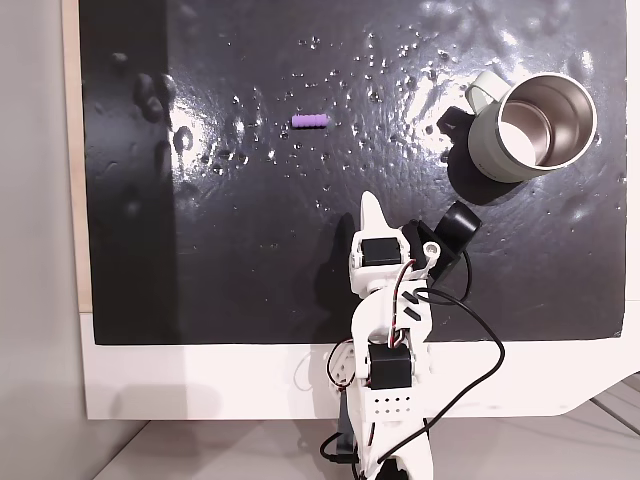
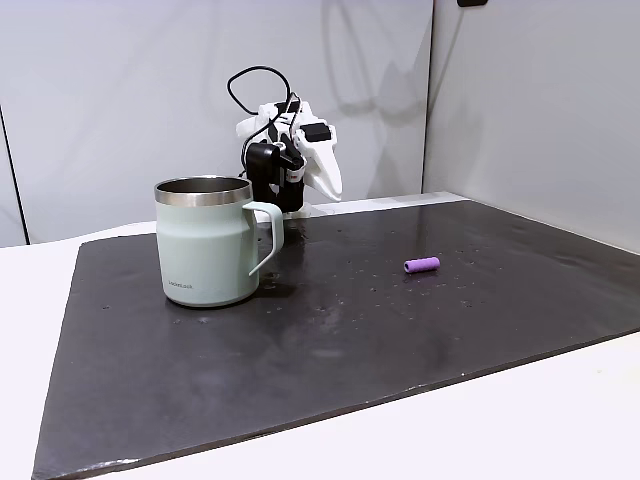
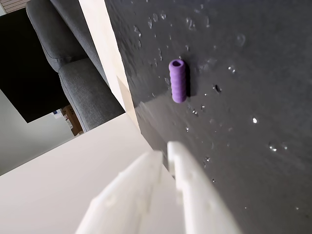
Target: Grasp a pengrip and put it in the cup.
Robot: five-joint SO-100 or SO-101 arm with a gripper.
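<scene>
The purple ribbed pengrip (image 1: 310, 121) lies on its side on the black mat, alone, left of the cup in that fixed view. It also lies right of the cup in the side-on fixed view (image 2: 421, 264) and ahead of my fingertips in the wrist view (image 3: 178, 80). The pale grey-green cup (image 1: 488, 148) stands upright at the mat's far right, its handle toward the pengrip; nothing lies inside its steel interior. From the side the cup (image 2: 205, 250) stands in front of the arm. My white gripper (image 1: 372, 204) (image 2: 330, 186) (image 3: 165, 148) hovers near the arm's base, fingers together, holding nothing.
A glossy black mat (image 1: 230, 260) with small bubbles covers most of the white table (image 1: 200, 380). Black cables (image 1: 478, 350) loop beside the arm's base. A grey sofa (image 3: 73, 73) stands beyond the table edge in the wrist view.
</scene>
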